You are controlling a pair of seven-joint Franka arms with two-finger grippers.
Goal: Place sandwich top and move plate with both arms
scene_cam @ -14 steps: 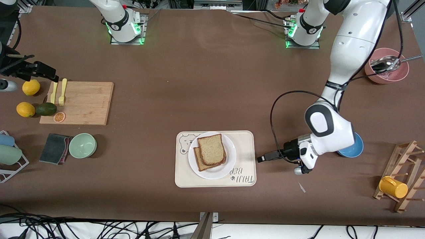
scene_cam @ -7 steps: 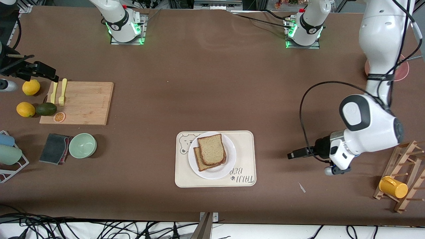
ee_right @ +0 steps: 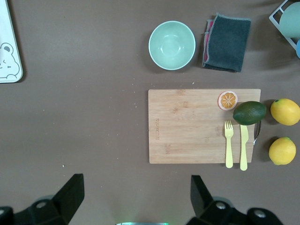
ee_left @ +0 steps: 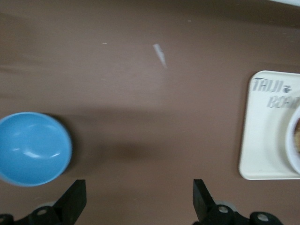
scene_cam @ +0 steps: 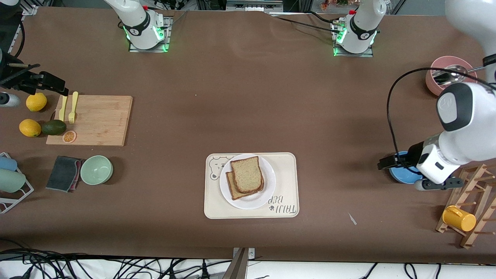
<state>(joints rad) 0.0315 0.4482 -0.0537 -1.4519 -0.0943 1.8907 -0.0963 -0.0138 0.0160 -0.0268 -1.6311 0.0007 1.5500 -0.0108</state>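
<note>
Table [scene_cam: 240, 97]: flat brown cloth
Sandwich top [scene_cam: 246, 174]: light brown speckled crumb, darker brown crust, on a plain white plate [scene_cam: 267, 192]
Tray [scene_cam: 286, 166]: cream, with a grey outline bear at one corner and grey lettering at another
Cutting board [scene_cam: 99, 120]: pale wood grain; yellow fork [scene_cam: 72, 107] and yellow knife [scene_cam: 62, 108] on it; orange slice [scene_cam: 69, 136] at its corner
Two yellow lemons [scene_cam: 30, 128], dark green avocado [scene_cam: 53, 127]
Mint green bowl [scene_cam: 96, 169]; grey cloth [scene_cam: 64, 173] with pink edge
Blue bowl [ee_left: 33, 148]; pink bowl [scene_cam: 440, 69] with silver spoon [scene_cam: 449, 74]
Yellow mug [scene_cam: 458, 218] on pale wooden rack [scene_cam: 474, 205]
Arms white with black grippers, left gripper [ee_left: 138, 199], right gripper [ee_right: 136, 196]; bases lit green
</note>
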